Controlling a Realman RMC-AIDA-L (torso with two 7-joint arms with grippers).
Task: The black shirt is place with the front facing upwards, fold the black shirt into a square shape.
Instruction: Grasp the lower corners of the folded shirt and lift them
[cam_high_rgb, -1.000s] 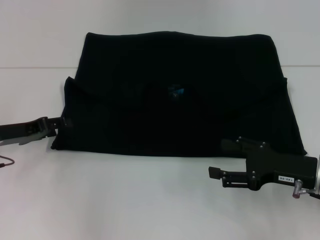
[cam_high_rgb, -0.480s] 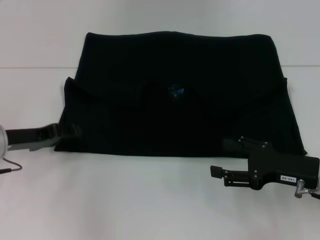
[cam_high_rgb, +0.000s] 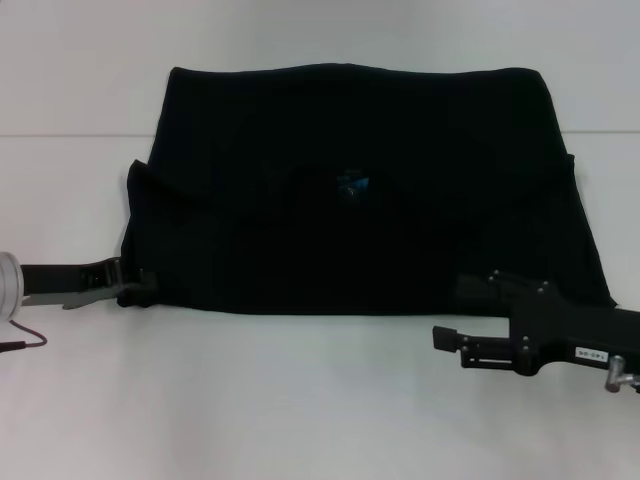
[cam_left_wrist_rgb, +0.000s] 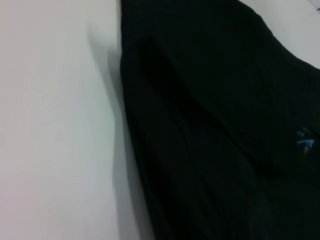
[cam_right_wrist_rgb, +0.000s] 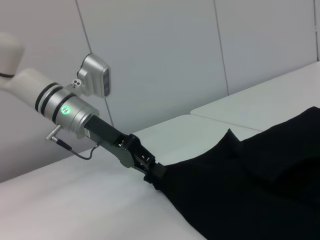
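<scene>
- We see the black shirt (cam_high_rgb: 360, 190) lying flat on the white table (cam_high_rgb: 300, 400), already doubled over into a wide block, its far edge straight and its near edge running across the middle of the head view.
- A small blue neck label (cam_high_rgb: 352, 184) shows near the middle of the cloth; in the left wrist view the same label (cam_left_wrist_rgb: 304, 144) sits at the edge of the frame.
- Our left gripper (cam_high_rgb: 135, 283) lies low over the table at the shirt's near left corner, and its fingertips touch the cloth there.
- In the right wrist view that left gripper (cam_right_wrist_rgb: 156, 172) meets the corner of the shirt (cam_right_wrist_rgb: 250, 190), and its fingers are closing on the edge of the cloth.
- Our right gripper (cam_high_rgb: 452, 315) sits at the near right part of the shirt, one finger over the near hem and the other over bare table just in front of it, and its fingers stand apart with the hem well below them.
- The left wrist view shows a fold line running across the shirt (cam_left_wrist_rgb: 215, 130) beside bare table (cam_left_wrist_rgb: 55, 125).
</scene>
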